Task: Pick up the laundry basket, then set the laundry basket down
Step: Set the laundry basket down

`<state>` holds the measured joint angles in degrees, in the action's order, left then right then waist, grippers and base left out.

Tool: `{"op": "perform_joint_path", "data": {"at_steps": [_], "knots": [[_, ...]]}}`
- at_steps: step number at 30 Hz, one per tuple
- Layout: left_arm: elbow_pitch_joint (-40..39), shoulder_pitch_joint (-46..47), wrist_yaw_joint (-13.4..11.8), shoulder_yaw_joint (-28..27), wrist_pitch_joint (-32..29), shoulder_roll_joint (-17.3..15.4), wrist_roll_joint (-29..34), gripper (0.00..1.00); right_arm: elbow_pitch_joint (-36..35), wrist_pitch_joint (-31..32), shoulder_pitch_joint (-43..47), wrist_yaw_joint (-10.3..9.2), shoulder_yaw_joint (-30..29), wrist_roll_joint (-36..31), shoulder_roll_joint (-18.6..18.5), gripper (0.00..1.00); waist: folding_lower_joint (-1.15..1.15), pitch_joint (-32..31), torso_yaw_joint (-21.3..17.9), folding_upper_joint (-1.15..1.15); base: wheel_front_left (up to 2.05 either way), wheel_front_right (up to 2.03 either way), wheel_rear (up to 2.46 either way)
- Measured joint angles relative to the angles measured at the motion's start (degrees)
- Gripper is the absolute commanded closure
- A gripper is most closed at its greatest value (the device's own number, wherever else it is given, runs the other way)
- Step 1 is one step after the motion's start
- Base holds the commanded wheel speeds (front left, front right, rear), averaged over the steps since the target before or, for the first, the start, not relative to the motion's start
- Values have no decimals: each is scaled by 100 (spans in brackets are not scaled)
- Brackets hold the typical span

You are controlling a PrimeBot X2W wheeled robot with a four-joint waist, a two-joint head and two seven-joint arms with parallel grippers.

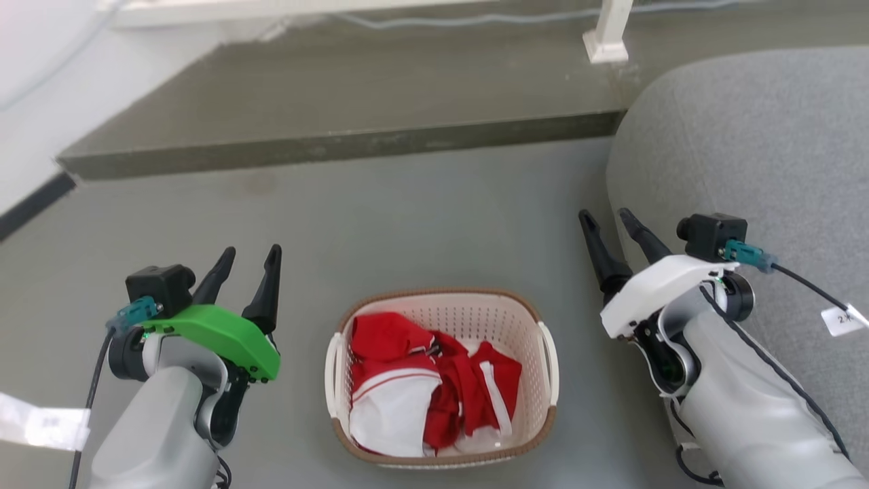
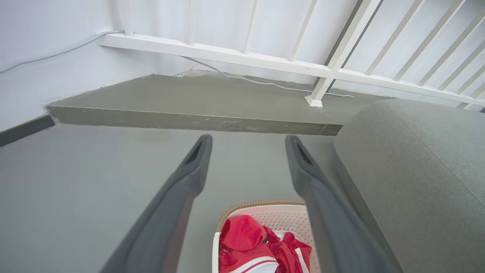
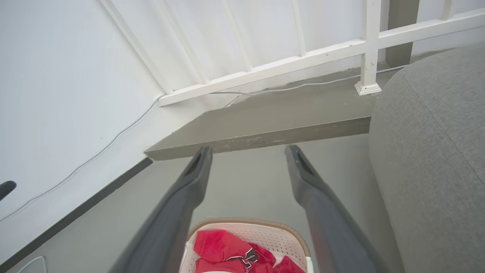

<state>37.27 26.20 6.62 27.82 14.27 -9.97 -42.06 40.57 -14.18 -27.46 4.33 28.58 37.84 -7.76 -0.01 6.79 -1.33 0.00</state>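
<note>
I see both tools, left tool (image 1: pixel 252 252) and right tool (image 1: pixel 605 216), fingers apart, flanking the laundry basket (image 1: pixel 523 319) on the floor (image 1: pixel 421 224), touching nothing.

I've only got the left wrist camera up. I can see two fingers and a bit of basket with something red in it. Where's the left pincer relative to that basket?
Observer: In the head view the left pincer hangs open off the left side of the laundry basket, apart from it and touching nothing.
Operator: And the other arm?
Observer: The right pincer is open too, off the basket's right side, next to the grey sofa.
Operator: Are there handles to grab?
Observer: Yes, a white left handle and a white right handle, one on each short side, both free.
</note>
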Motion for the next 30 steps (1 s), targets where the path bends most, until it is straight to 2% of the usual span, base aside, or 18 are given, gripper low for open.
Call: {"op": "perform_joint_path", "data": {"at_steps": [7, 12, 19, 30], "knots": [[-658, -392, -120, -358, 0, -8, 379, 0, -657, 0, 335, -147, -269, -432, -188, 0, 0, -308, 45, 0, 0, 0, 0], [-1096, -665, -208, -590, 1, -20, 560, 0, -1188, -1, 510, -203, -494, -683, -232, 0, 0, -413, 52, 0, 0, 0, 0], [-1701, -1116, -260, -961, 15, 25, 837, 0, -1867, -26, 1014, -382, -871, -993, -294, 0, 0, -488, 64, 0, 0, 0, 0], [-2185, -1705, -310, -1260, 15, 144, 1165, 0, -2425, -37, 1620, -444, -1116, -1356, -264, 0, 0, -610, 63, 0, 0, 0, 0]]}}
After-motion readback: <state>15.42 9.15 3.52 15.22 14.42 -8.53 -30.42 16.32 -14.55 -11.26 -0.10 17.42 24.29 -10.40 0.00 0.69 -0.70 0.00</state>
